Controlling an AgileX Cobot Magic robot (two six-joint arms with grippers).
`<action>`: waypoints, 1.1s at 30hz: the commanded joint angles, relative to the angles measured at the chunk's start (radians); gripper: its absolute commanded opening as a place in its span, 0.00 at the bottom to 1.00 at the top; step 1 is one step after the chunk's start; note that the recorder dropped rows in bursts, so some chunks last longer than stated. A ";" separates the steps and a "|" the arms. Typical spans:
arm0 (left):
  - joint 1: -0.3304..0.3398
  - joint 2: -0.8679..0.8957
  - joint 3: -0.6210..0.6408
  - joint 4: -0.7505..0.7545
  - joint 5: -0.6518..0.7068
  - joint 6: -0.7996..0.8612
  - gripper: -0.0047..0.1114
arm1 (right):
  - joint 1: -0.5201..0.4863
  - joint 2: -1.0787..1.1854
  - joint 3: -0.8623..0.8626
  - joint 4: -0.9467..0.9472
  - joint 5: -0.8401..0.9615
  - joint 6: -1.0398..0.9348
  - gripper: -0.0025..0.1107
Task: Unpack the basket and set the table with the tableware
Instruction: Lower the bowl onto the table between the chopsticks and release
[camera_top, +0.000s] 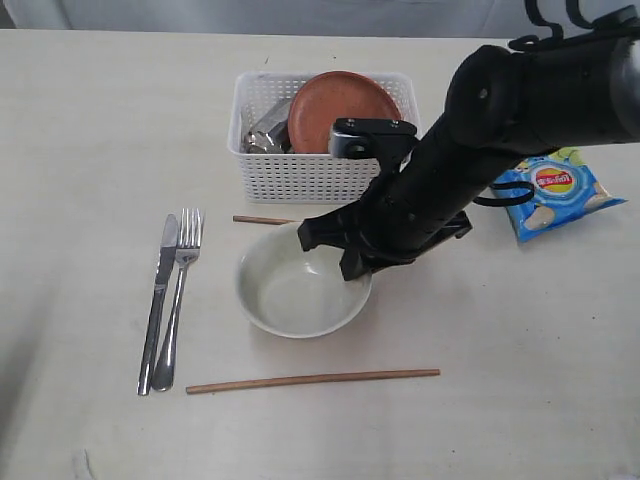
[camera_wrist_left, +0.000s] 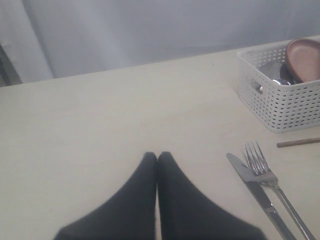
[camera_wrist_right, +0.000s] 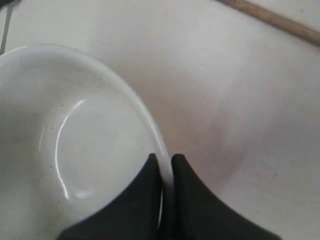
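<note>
Right gripper (camera_wrist_right: 162, 159) is mine and it is clamped on the bowl (camera_top: 290, 295) at its rim, one finger inside and one outside, on the right side of the bowl. My left gripper (camera_wrist_left: 157, 155) is closed with the fingertips touching and nothing between them. It hangs over bare bench, off to the left of the cutlery.

The bench (camera_top: 90, 130) carries everything. The basket (camera_top: 320, 180) stands at the far middle of it. The bowl is just in front of the basket, upright and empty; I cannot tell whether it rests on the bench or is a little off it. The plate (camera_top: 340, 108) stands tilted on edge inside the basket, leaning toward the right end and rising above the rim. A chip bag (camera_top: 550, 195) lies flat to the right of the basket, well apart from the bowl.

The knife (camera_top: 160, 300) and fork (camera_top: 180, 290) lie side by side left of the bowl, knife on the outside. One chopstick (camera_top: 312, 379) lies crosswise in front of the bowl. The other chopstick (camera_top: 262, 220) lies between basket and bowl, partly hidden by my arm. The cup (camera_top: 268, 130) lies in the left end of the basket, beside the plate.
</note>
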 joint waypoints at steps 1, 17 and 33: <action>0.002 -0.003 0.002 -0.001 -0.004 0.000 0.04 | 0.002 0.003 0.000 0.011 -0.054 -0.011 0.02; 0.002 -0.003 0.002 -0.001 -0.004 0.000 0.04 | 0.002 0.053 0.000 0.016 -0.012 -0.050 0.03; 0.002 -0.003 0.002 -0.001 -0.004 0.000 0.04 | 0.002 0.011 -0.178 -0.151 0.225 0.045 0.45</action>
